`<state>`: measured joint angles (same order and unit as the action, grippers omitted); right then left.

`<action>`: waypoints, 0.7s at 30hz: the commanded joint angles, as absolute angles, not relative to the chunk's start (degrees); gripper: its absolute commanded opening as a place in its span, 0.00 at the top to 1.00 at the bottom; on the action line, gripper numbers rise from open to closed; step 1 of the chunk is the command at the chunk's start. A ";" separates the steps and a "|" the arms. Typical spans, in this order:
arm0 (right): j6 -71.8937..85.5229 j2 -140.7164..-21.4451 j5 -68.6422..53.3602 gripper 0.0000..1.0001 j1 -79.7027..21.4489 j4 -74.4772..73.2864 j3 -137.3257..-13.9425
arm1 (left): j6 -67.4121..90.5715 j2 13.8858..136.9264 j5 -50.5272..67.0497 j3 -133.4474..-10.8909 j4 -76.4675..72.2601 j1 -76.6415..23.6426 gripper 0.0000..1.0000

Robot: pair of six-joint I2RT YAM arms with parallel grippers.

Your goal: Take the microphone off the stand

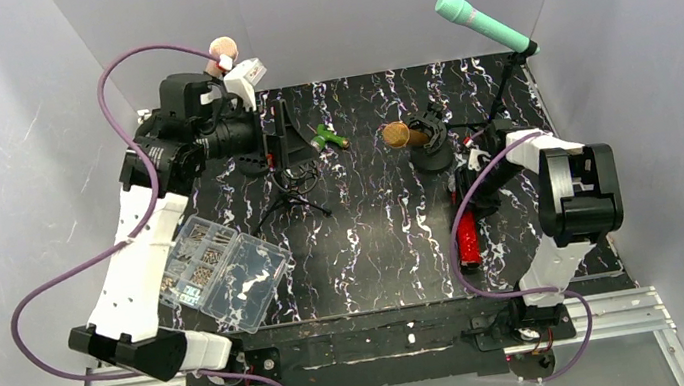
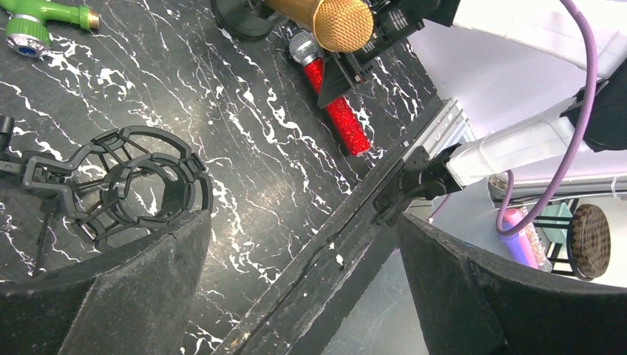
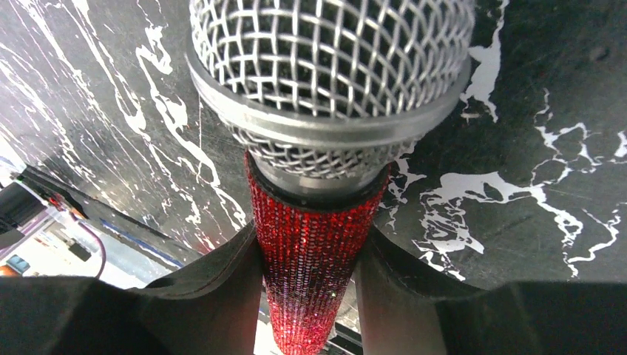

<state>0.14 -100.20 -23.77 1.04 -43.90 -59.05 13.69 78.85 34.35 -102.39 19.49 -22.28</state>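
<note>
Right gripper (image 3: pixel 310 248) clamped on the red glitter microphone (image 3: pixel 325 96) at its handle — left gripper (image 2: pixel 302 229) wide open near the black shock mount (image 2: pixel 118 185).

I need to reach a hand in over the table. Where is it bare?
The widest bare patch of the black marbled table lies mid-front, between the clear plastic screw box and the red glitter microphone, nearer than the black tripod stand. Crowded: the back row, with the green fitting and the gold mesh-headed microphone.

No text, label or number can be read anywhere.
</note>
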 commanded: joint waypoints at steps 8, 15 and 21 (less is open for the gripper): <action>1.79 -100.87 -22.78 0.81 -1.79 -44.71 -61.98 | 14.68 80.19 36.27 -102.87 18.92 -22.09 0.02; 2.58 -102.28 -20.21 0.67 -3.60 -45.37 -62.62 | 15.19 79.68 37.22 -103.68 18.98 -22.07 0.02; 3.18 -102.65 -18.50 0.65 -3.60 -45.33 -62.68 | 15.38 79.37 37.78 -103.71 19.07 -22.07 0.02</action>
<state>2.66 -101.73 -20.95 -3.51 -44.60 -61.10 15.16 80.58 35.03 -102.39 18.33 -22.28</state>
